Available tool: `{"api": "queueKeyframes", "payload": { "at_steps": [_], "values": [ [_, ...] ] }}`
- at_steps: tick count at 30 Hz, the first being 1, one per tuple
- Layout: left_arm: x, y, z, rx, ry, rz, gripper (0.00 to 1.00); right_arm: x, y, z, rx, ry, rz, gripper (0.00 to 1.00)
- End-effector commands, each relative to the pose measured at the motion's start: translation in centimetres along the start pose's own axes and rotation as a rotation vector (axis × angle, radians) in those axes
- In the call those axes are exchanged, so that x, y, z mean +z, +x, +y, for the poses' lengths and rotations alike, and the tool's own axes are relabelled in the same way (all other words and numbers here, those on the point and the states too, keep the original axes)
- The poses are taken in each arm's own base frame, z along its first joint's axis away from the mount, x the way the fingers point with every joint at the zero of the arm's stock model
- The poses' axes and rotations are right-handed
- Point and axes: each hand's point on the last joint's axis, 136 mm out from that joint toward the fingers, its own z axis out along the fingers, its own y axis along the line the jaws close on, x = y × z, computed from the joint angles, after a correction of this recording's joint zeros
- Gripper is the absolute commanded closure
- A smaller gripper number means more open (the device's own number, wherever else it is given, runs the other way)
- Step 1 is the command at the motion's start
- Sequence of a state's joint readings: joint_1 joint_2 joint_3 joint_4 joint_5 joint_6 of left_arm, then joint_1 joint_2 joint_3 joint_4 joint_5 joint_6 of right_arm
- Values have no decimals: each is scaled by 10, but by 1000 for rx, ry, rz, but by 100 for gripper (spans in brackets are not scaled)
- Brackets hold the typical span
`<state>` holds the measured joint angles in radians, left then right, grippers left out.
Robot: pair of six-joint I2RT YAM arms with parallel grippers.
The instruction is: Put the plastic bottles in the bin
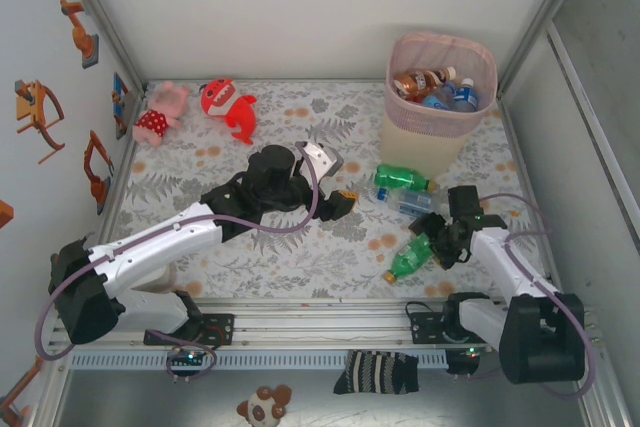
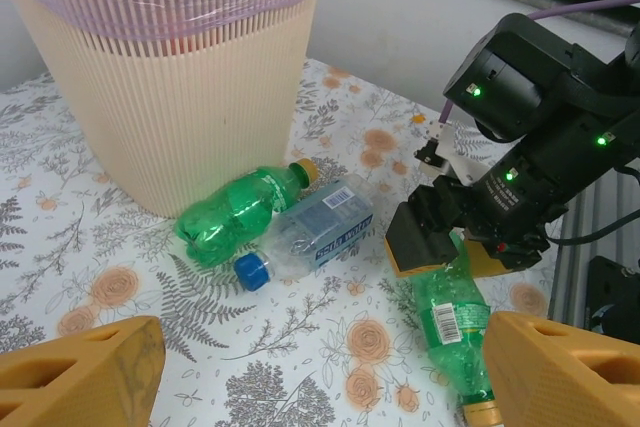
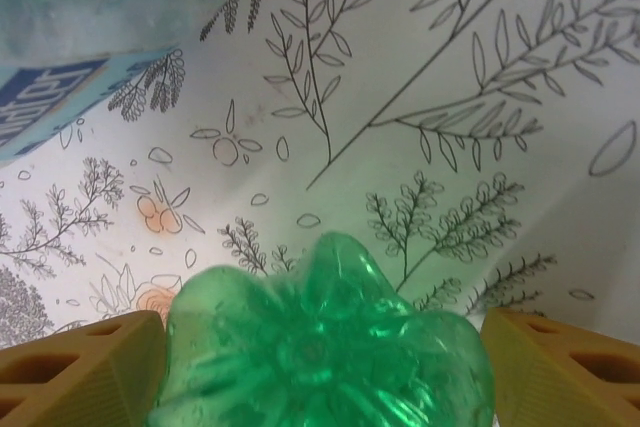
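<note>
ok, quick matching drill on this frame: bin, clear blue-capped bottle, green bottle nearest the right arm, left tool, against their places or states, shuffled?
1 bin
2 clear blue-capped bottle
3 nearest green bottle
4 left tool

A open, nothing between its fingers
B holds bottles already
C base between the right tool's fingers
D lying beside another green bottle at the bin's foot

Pairs: 1-B, 2-D, 3-C, 4-A

A pink plush toy and a red plush toy lie on the floral bench, well beyond the left end effector. A striped sock lies well in front of it.
</note>
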<state>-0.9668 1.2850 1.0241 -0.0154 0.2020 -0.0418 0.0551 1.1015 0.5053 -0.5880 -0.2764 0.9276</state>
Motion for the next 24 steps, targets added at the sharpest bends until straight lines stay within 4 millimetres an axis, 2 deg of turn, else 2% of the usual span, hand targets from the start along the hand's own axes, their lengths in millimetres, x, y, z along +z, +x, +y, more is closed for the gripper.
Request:
{"api": "queueKeyframes", "payload": {
  "at_steps": [1, 14, 24],
  "values": [
    [-5, -9, 2, -10, -8, -28, 18, 6, -6, -1, -2, 5, -17, 22],
    [-6, -9, 2, -12, -12, -27, 18, -1, -11, -1, -33, 9, -54, 35],
    [-12, -10, 1, -9, -17, -29, 18, -24, -22, 6, -85, 24, -124, 41]
  ]
}}
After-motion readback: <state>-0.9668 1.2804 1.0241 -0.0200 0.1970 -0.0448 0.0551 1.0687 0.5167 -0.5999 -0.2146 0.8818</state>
